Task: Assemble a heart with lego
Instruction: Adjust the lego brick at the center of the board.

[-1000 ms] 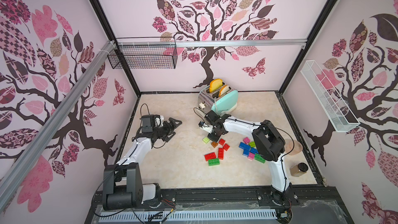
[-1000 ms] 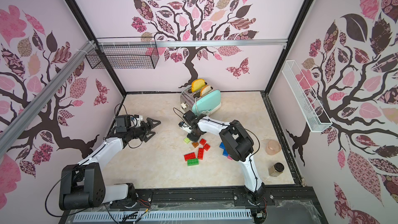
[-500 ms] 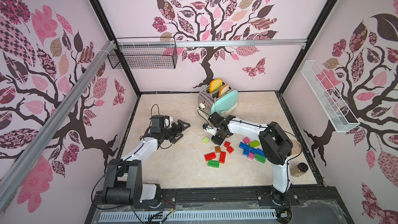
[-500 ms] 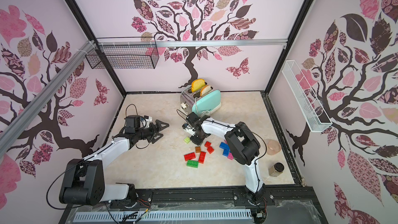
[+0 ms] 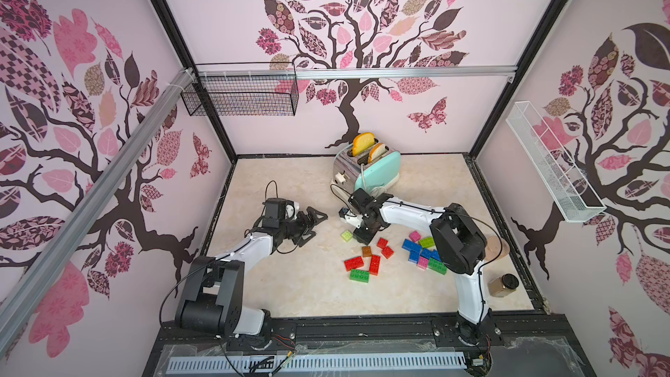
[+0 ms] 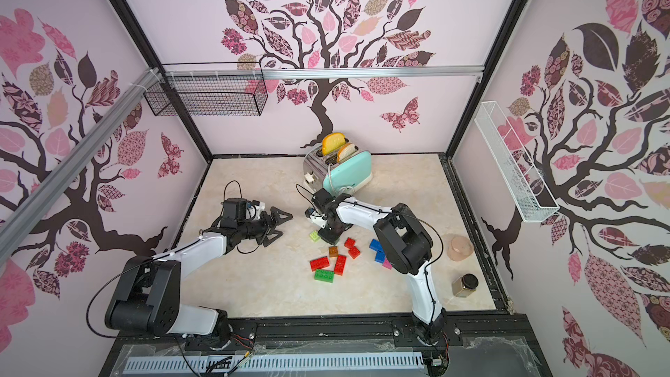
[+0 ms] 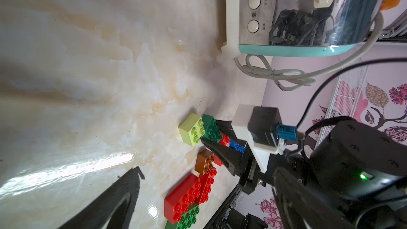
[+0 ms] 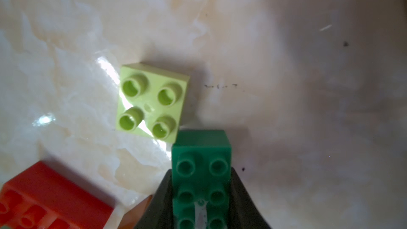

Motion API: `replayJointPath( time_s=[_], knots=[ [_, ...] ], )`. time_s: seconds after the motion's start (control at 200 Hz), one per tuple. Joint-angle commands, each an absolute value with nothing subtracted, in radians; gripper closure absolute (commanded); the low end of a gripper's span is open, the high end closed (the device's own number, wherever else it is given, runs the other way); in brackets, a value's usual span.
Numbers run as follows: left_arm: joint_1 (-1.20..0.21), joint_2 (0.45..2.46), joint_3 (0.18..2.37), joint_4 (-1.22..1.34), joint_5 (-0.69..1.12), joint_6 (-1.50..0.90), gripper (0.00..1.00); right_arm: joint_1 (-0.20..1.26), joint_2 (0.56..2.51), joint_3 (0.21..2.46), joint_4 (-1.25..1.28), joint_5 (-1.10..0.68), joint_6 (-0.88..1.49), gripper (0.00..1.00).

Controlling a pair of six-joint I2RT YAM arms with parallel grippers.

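My right gripper [image 8: 201,171] is shut on a dark green lego brick [image 8: 201,150], held low over the table beside a loose lime 2x2 brick [image 8: 152,100]. In both top views that gripper [image 5: 364,235] [image 6: 330,235] covers the held brick, with the lime brick [image 5: 346,236] just left of it. A brown 2x2 [image 5: 366,251], red bricks [image 5: 354,263] and a green 2x4 [image 5: 359,275] lie in front. Blue [image 5: 411,245], pink [image 5: 414,236] and lime pieces lie by the right arm. My left gripper [image 5: 317,224] hangs open and empty, left of the lego.
A teal toaster [image 5: 377,172] with two bread slices stands behind the bricks, its cord [image 7: 286,76] coiled on the table. A pink cup [image 5: 495,246] and a brown jar [image 5: 503,284] sit at the right edge. Wire baskets [image 5: 239,94] [image 5: 551,168] hang on the walls.
My left arm has stretched to the right, bringing its open gripper closer to the bricks. The right gripper has stayed low beside the lime brick, still holding the green one.
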State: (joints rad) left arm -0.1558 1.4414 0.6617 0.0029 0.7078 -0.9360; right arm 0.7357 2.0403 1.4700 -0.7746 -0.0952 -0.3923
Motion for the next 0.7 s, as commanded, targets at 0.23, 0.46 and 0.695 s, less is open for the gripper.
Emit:
replayJointPath(
  time_s=[0.23, 0.46, 0.695],
  knots=[
    [-0.155, 1.471, 0.663, 0.031, 0.706, -0.927, 0.03, 0.767, 2.019, 1.491, -0.778, -0.208, -0.424, 0.67],
    [-0.156, 1.484, 0.669, 0.03, 0.706, -0.923, 0.03, 0.779, 2.047, 1.539, -0.777, -0.265, -0.41, 0.67],
    [-0.152, 1.474, 0.669, 0.006, 0.698, -0.911, 0.03, 0.785, 2.087, 1.596, -0.776, -0.312, -0.397, 0.67]
  ],
)
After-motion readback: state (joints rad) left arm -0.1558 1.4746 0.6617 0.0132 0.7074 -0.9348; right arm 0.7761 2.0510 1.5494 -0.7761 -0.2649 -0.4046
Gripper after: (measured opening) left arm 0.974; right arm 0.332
